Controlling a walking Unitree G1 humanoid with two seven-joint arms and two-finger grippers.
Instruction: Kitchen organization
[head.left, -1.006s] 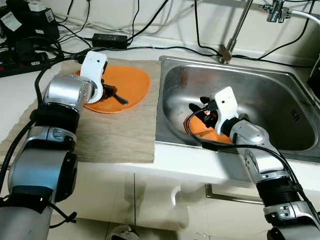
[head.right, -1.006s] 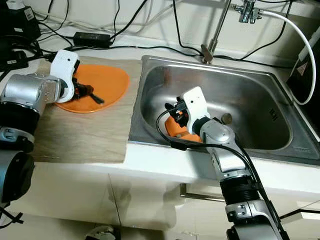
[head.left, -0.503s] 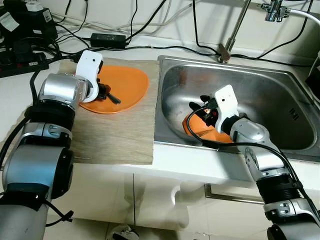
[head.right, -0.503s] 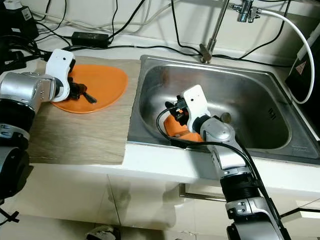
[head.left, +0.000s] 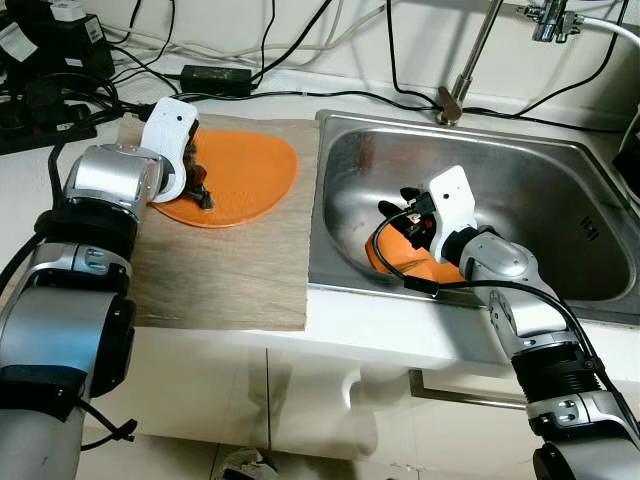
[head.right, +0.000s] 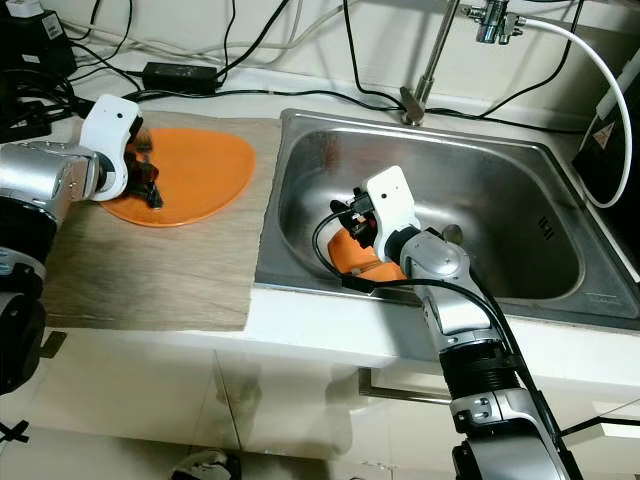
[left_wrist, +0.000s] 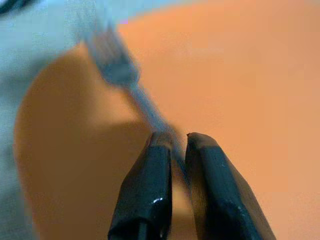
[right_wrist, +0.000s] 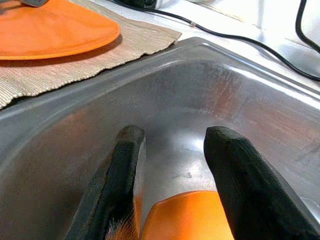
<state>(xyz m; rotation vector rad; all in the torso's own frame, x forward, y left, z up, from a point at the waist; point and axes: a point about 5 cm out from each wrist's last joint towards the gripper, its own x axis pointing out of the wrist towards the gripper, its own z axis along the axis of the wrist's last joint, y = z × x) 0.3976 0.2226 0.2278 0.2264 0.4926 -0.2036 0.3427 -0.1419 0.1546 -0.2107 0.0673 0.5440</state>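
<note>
The left gripper (left_wrist: 174, 141) is closed on a fork (left_wrist: 131, 87) over the orange plate (head.left: 240, 170), which lies on the mat (head.left: 220, 265). The right gripper (right_wrist: 172, 137) is wide open in the sink (head.left: 560, 190), just above an orange bowl (right_wrist: 187, 217) and holding nothing.

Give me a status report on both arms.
Left tool shut on fork over orange plate. Right tool open above orange bowl in sink. Nothing blocking.

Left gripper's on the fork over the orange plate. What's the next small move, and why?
Probably lift straight up. The left gripper is shut on the fork handle, its tines low over the orange plate, so raising it clears the plate before carrying it anywhere.
</note>
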